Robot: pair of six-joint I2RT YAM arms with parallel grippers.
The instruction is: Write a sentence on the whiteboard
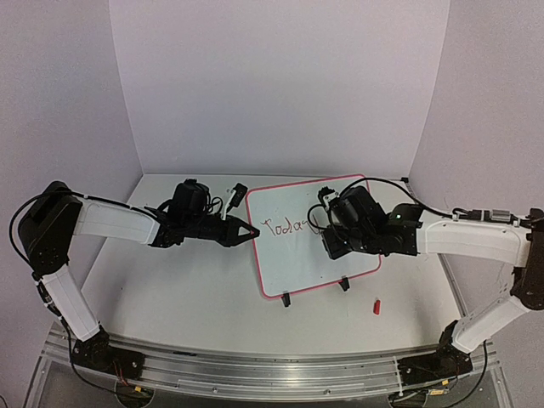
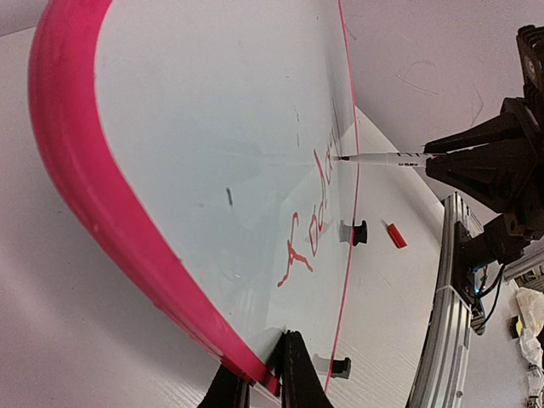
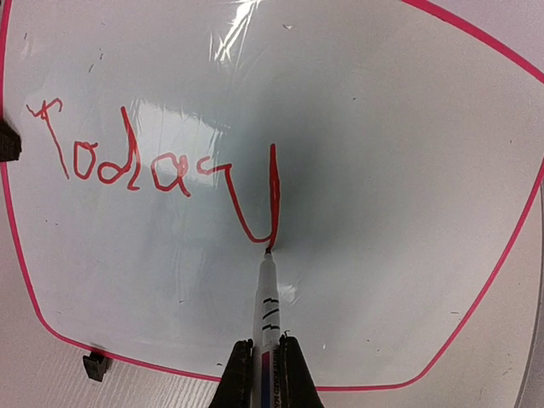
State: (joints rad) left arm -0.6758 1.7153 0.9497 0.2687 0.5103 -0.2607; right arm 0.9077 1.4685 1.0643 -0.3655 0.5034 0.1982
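The whiteboard, glossy white with a thin red-pink frame, leans tilted on its stand at mid-table. My left gripper is shut on its left frame edge. My right gripper hovers over the board, shut on a white marker whose tip touches the surface. The sentence is in red and reads "Today", and the tip rests at the bottom of the last letter's stroke.
A red marker cap lies on the table, right of the board's front edge. The stand's black feet stick out under that edge. The small black and white thing by the board's left corner is my left wrist camera.
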